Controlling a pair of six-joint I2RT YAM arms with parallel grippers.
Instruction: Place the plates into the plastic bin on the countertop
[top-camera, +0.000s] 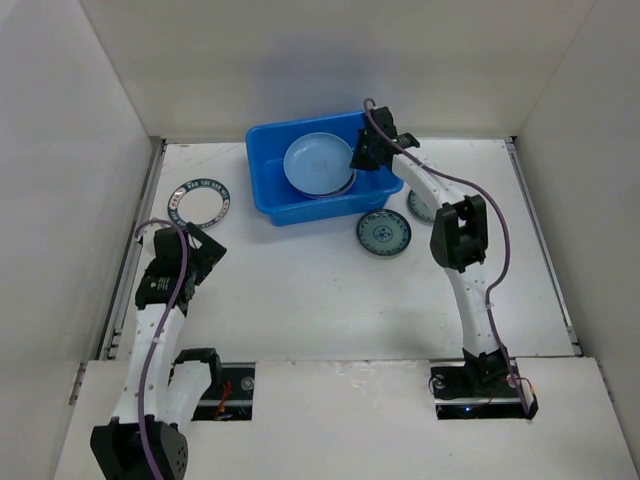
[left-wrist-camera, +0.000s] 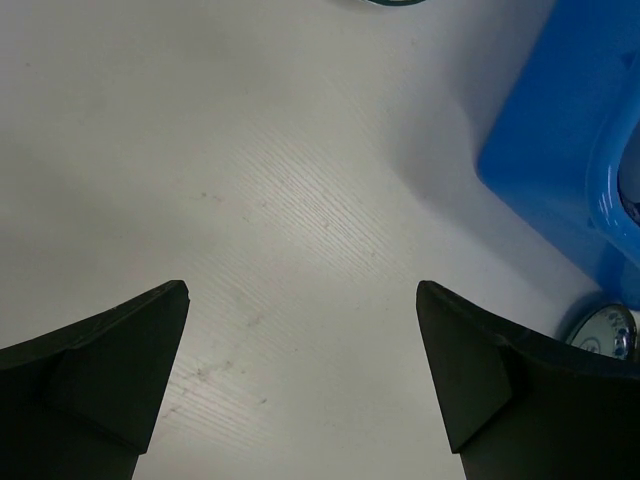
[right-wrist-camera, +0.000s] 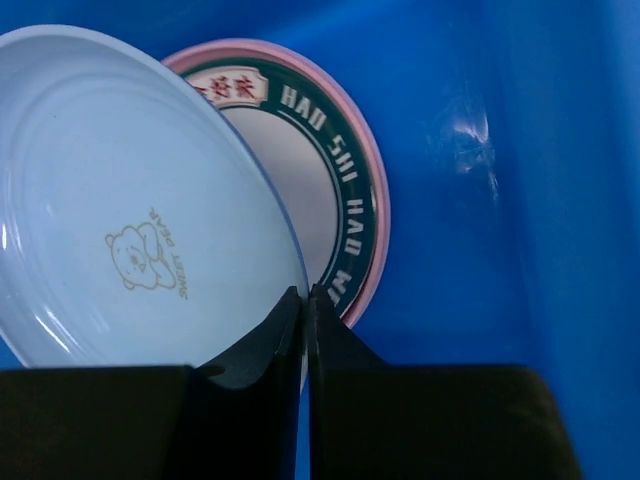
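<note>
The blue plastic bin stands at the back of the white countertop. My right gripper reaches into it and is shut on the rim of the light blue plate, which leans tilted over a white plate with a dark lettered rim lying on a pink plate. In the top view the right gripper is at the bin's right side. Outside the bin lie a white plate with a dark patterned rim and two teal patterned plates. My left gripper hangs open over bare countertop.
White walls close in the countertop on the left, back and right. In the left wrist view the bin's outer wall is at the right, with the edge of a patterned plate just below it. The right arm's elbow partly covers the farther teal plate.
</note>
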